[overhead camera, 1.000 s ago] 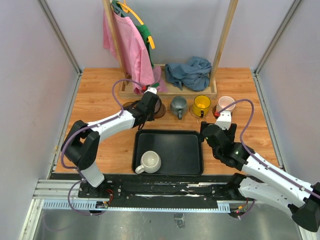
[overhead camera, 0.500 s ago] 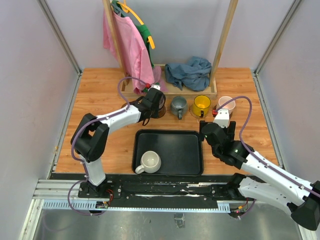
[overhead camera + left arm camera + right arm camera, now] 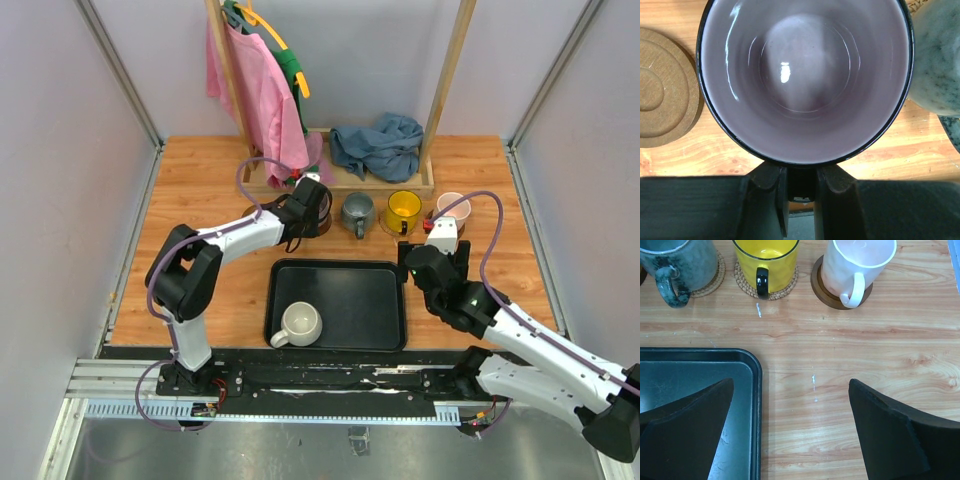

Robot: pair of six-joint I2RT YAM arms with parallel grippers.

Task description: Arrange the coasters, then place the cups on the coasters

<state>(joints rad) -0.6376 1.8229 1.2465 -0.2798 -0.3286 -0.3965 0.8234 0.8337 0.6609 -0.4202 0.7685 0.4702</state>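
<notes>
My left gripper (image 3: 802,175) is shut on the dark handle of the purple cup (image 3: 805,70), which fills the left wrist view. What lies under it is hidden. An empty dark brown coaster (image 3: 660,115) lies just left of it, and the grey-blue cup (image 3: 940,65) stands close on its right. The grey-blue cup (image 3: 675,262) and the yellow cup (image 3: 765,260) each stand on a tan coaster (image 3: 787,287). The pink cup (image 3: 855,265) stands on a brown coaster (image 3: 822,292). The cream cup (image 3: 300,323) sits in the tray. My right gripper (image 3: 790,425) is open, over bare wood short of the cups.
The black tray (image 3: 350,290) lies in front of the cup row, its right rim (image 3: 757,405) under my right gripper's left finger. A wooden rack (image 3: 345,182) stands behind the cups with a pink cloth (image 3: 262,100) hanging and a blue cloth (image 3: 378,145) heaped on it.
My left gripper carried the purple cup a little right and farther back, next to the grey-blue cup, and is still moving slowly. The right arm barely shifted.
</notes>
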